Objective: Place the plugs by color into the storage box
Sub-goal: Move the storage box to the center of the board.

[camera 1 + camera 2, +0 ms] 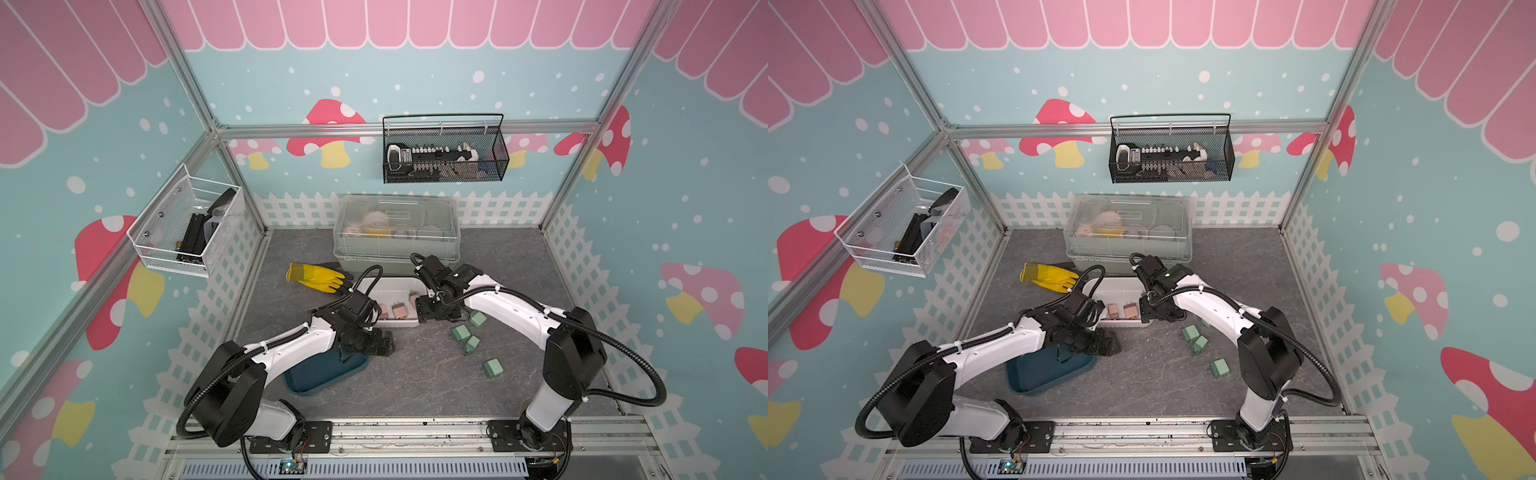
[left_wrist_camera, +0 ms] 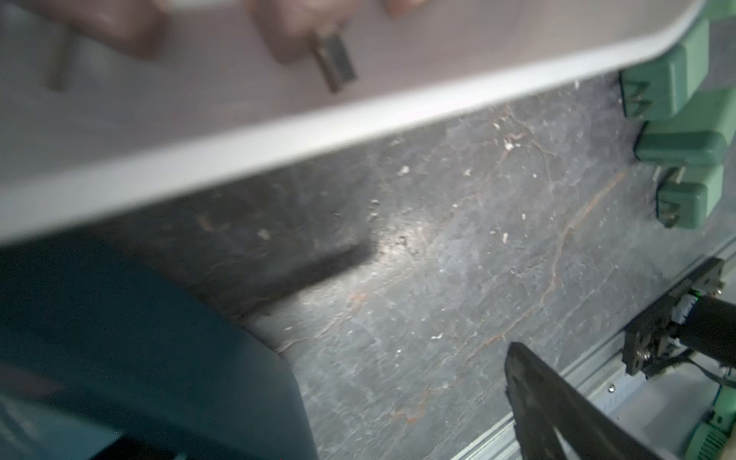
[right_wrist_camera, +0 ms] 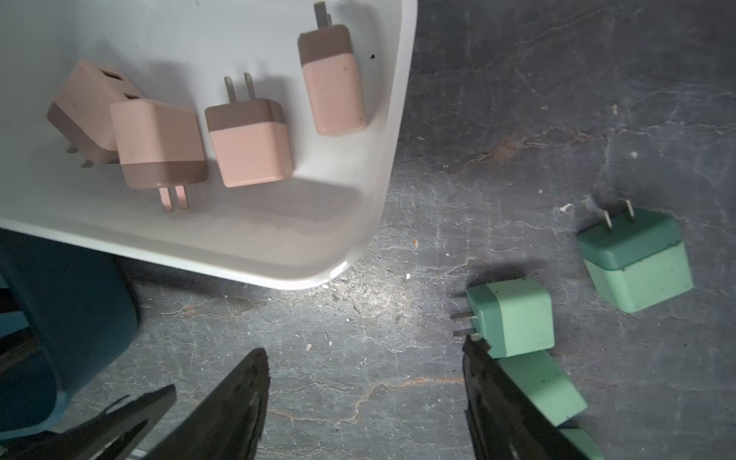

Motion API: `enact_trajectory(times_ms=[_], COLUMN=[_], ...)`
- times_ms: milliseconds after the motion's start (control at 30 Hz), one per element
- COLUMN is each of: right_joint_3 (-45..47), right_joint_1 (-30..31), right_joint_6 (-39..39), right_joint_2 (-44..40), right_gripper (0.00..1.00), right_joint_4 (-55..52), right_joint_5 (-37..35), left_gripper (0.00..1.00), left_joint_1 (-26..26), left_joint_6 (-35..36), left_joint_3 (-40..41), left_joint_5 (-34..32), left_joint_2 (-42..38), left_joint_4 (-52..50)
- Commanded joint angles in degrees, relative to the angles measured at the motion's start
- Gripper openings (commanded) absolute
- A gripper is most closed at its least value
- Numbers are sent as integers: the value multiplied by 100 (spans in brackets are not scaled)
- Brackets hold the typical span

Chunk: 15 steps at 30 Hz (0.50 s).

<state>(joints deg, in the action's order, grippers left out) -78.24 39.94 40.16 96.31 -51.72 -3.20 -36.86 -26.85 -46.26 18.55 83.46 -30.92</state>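
Several pinkish-tan plugs (image 3: pixel 249 147) lie inside the white storage box (image 3: pixel 394 159), which sits mid-table in both top views (image 1: pixel 399 291). On the table to its right lie several mint green plugs (image 1: pixel 460 332), scattered and close together (image 3: pixel 513 316). The dark teal storage box (image 1: pixel 316 374) stands nearer the front, partly hidden under my left arm. My left gripper (image 1: pixel 388 344) hangs open over that box's right end; only one finger (image 2: pixel 525 378) shows in the left wrist view. My right gripper (image 3: pixel 364 354) is open and empty above bare table, between the white box's corner and the green plugs.
A large clear-lidded container (image 1: pixel 397 232) stands behind the white box, with a yellow glove (image 1: pixel 316 277) to its left. A black wire basket (image 1: pixel 444 153) hangs on the back wall and a white mesh basket (image 1: pixel 187 226) on the left wall. A metal rail (image 1: pixel 395 432) runs along the front edge.
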Motion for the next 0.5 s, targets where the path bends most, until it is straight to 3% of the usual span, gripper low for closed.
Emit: enact_trajectory(times_ms=[0, 300, 467], right_joint_3=[381, 1416, 1643], right_joint_1=[-206, -1286, -1502], right_joint_6=[254, 139, 71], right_joint_2=[-501, -1642, -1783], right_gripper=[74, 75, 75], right_joint_4=[57, 53, -66], right_joint_5=[-303, -286, -208], left_gripper=[99, 99, 99], left_joint_1=[-338, -1290, -1497], left_joint_6=[-127, -117, -19], left_joint_3=[-377, -1908, -2730], left_joint_5=[471, 642, 709], left_joint_2=[395, 1780, 2387], left_joint_4=[512, 762, 634])
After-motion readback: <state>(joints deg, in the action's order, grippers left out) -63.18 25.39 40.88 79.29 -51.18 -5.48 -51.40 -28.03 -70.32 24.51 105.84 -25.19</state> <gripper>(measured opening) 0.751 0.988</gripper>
